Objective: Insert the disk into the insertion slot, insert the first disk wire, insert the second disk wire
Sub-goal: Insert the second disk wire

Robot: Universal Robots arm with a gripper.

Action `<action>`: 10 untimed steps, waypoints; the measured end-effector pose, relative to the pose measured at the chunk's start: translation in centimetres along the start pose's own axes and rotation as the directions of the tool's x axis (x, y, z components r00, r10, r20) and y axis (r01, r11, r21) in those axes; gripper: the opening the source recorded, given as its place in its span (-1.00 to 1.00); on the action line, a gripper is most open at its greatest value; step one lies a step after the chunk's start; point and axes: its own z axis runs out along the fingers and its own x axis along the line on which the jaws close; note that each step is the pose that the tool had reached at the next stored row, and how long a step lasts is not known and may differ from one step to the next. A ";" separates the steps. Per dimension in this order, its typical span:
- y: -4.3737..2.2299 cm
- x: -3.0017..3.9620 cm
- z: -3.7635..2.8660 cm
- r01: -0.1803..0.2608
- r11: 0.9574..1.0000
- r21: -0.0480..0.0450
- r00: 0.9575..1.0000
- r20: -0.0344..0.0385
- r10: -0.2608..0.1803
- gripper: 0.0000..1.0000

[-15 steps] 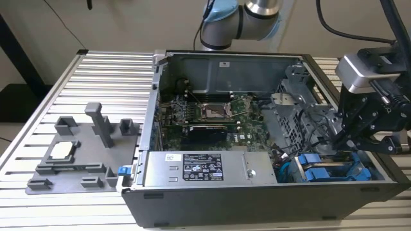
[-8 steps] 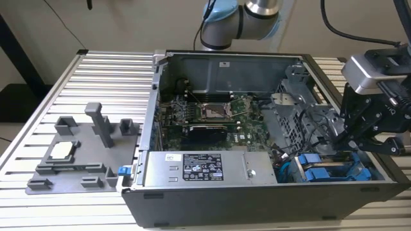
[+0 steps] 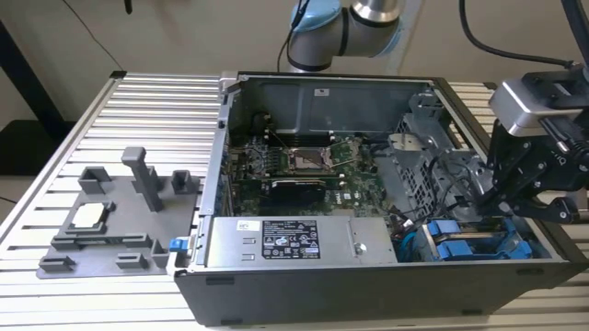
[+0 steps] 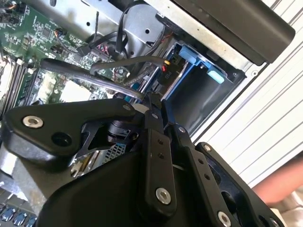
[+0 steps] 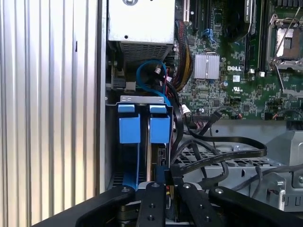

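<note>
Two blue carriers sit side by side in the insertion slot (image 3: 478, 245), the grey metal bay at the lower right of the exterior view, inside the open computer case (image 3: 368, 289). The disk (image 5: 158, 127) is one of them, standing on its edge with its blue front tab showing in the first wrist view; the other blue carrier (image 5: 129, 127) is just beside it, and I cannot tell more about which is which. The gripper (image 3: 515, 203) hangs right over this bay at the right edge of the exterior view. In the first wrist view its black fingers (image 5: 154, 203) come together at the bottom of the frame, pinching a black plug (image 5: 163, 175) at the back edge of the disk. In the second wrist view the gripper (image 4: 154, 109) shows the same tight pinch in the middle of the frame.

Black wires (image 5: 222, 156) loop over the grey cage just beside the gripper. A thin blue wire (image 5: 151, 75) curls above the carriers. To their left in the exterior view sits the silver power box (image 3: 299, 241) with a label. Behind it lies the green board (image 3: 304, 165). On the far left of the exterior view, a grey plastic holder (image 3: 115, 221) rests on the ribbed metal table (image 3: 147, 110). At the top middle, the grey and pale blue robot arm (image 3: 345, 31) reaches down.
</note>
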 end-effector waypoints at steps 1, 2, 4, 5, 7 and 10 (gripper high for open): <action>0.00 0.01 0.09 0.000 1.000 0.000 1.000 0.001 0.000 -0.67; -0.01 0.02 0.17 0.000 1.000 0.001 1.000 0.003 0.000 -0.67; 0.00 0.04 0.39 0.000 1.000 0.002 1.000 0.011 0.000 -0.67; 0.00 0.06 0.50 0.000 1.000 0.003 1.000 0.015 0.000 -0.67; -0.01 0.08 0.73 0.000 1.000 0.004 1.000 0.024 0.000 -0.67; -0.01 0.12 1.07 0.001 1.000 0.008 1.000 0.031 -0.001 -0.67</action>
